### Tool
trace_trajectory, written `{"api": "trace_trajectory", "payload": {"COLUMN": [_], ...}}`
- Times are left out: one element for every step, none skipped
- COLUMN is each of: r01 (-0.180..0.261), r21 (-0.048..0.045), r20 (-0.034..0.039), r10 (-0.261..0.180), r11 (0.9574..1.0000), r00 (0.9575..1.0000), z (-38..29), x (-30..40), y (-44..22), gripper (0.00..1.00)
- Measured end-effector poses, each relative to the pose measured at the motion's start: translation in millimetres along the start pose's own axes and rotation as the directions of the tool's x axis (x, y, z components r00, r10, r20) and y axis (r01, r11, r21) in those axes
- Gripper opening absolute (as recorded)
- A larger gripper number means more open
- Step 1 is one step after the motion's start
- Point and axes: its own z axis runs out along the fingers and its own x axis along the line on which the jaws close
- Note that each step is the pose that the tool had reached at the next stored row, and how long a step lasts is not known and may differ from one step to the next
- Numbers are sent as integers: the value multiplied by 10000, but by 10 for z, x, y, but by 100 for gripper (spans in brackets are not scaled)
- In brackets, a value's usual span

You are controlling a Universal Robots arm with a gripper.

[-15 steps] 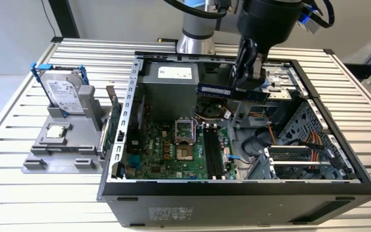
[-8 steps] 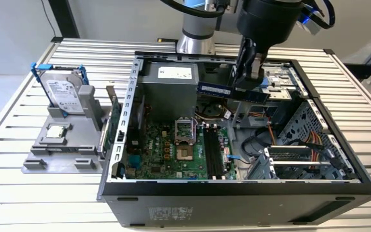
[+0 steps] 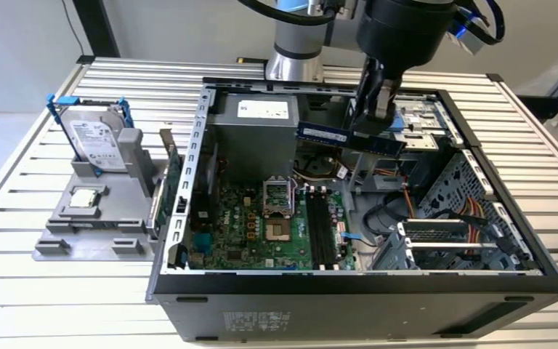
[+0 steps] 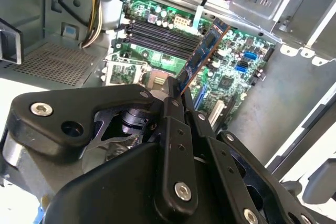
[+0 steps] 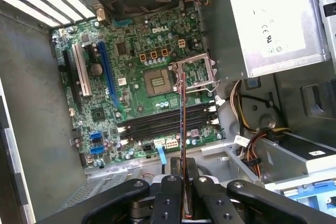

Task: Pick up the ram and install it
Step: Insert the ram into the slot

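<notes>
Exterior view: the gripper [image 3: 371,131] is clenched on the ram [image 3: 325,133], which juts sideways from its fingers [image 3: 383,98]; the motherboard [image 3: 250,225] lies below them.

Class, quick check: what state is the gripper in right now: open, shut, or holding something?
Gripper: shut on the ram, which it holds above the open computer case.

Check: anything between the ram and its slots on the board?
Nothing visible does. The pincer holds the ram in the air over the motherboard. In the first wrist view the memory slots lie bare below it.
</notes>
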Motion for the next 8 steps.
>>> {"api": "trace_trajectory", "payload": {"r01": [-45, -84, -126, -171, -213, -255, -295, -334], "r21": [-1, -2, -3, -4, -5, -6, -7, -8], "r20": [1, 3, 4, 6, 7, 9, 10, 12], "r10": [45, 84, 126, 171, 213, 255, 295, 334], "r11": [10000, 10000, 9999, 9999, 9998, 9997, 9996, 9994], "r00": [10000, 10000, 9999, 9999, 9998, 9997, 9996, 9994], "z": [0, 0, 0, 0, 0, 0, 0, 0], "x": [0, 0, 0, 0, 0, 0, 0, 0], "y": [0, 0, 0, 0, 0, 0, 0, 0], "gripper": [0, 0, 0, 0, 0, 0, 0, 0]}}
